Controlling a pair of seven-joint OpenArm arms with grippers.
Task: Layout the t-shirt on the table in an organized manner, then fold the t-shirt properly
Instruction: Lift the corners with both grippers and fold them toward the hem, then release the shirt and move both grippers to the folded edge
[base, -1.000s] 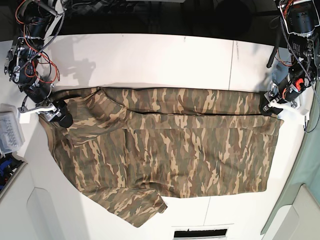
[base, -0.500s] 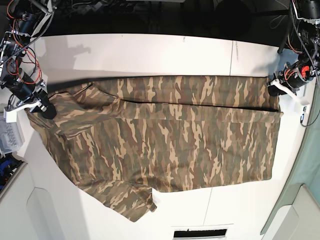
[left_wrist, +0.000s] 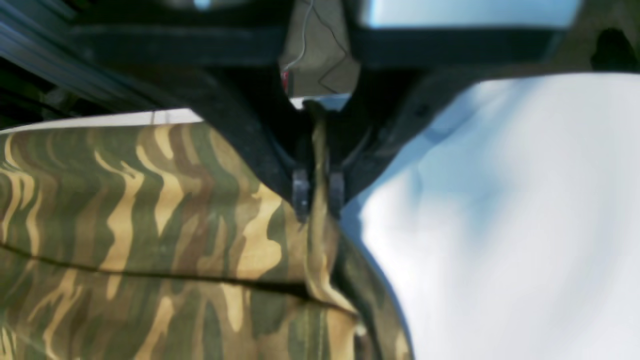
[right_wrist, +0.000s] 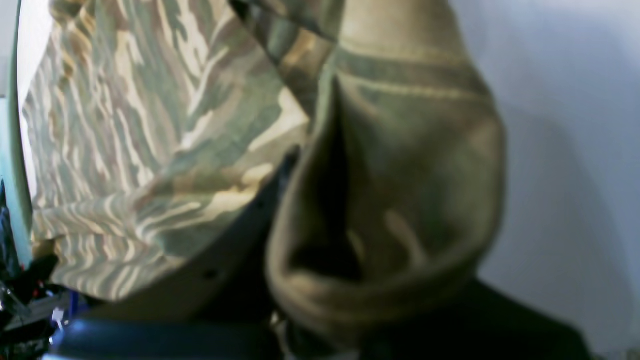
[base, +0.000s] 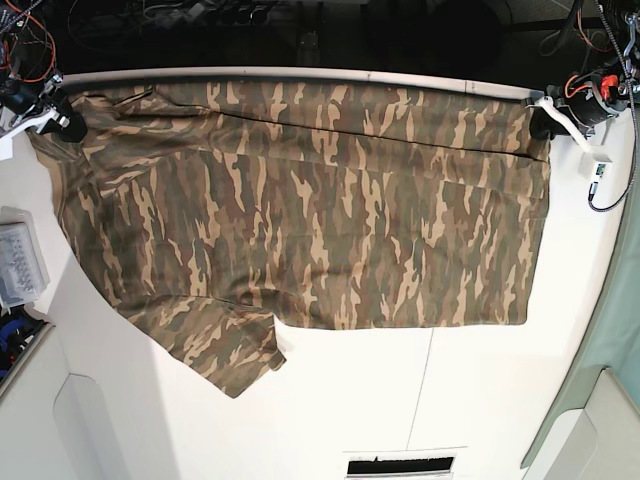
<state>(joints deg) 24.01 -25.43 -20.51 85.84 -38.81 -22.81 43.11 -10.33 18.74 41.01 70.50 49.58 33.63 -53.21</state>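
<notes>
The camouflage t-shirt (base: 300, 210) is stretched wide across the white table (base: 400, 400), with one sleeve (base: 225, 345) lying toward the front left. My left gripper (base: 540, 115) is shut on the shirt's far right corner; in the left wrist view its fingertips (left_wrist: 300, 192) pinch a thin fold of cloth (left_wrist: 318, 200). My right gripper (base: 62, 118) holds the far left corner. In the right wrist view the cloth (right_wrist: 400, 175) drapes over that gripper and hides its jaws. The shirt's far edge hangs taut between the two grippers, near the table's back edge.
A clear plastic box (base: 20, 265) sits at the table's left edge. A thin dark seam (base: 425, 390) runs across the tabletop. A slotted opening (base: 400, 467) lies at the front edge. Cables and arm hardware (base: 600, 85) crowd both back corners.
Both grippers have moved toward the table's back edge and further apart, carrying the shirt's far edge with them. The whole shirt has slid back and is stretched flatter.
</notes>
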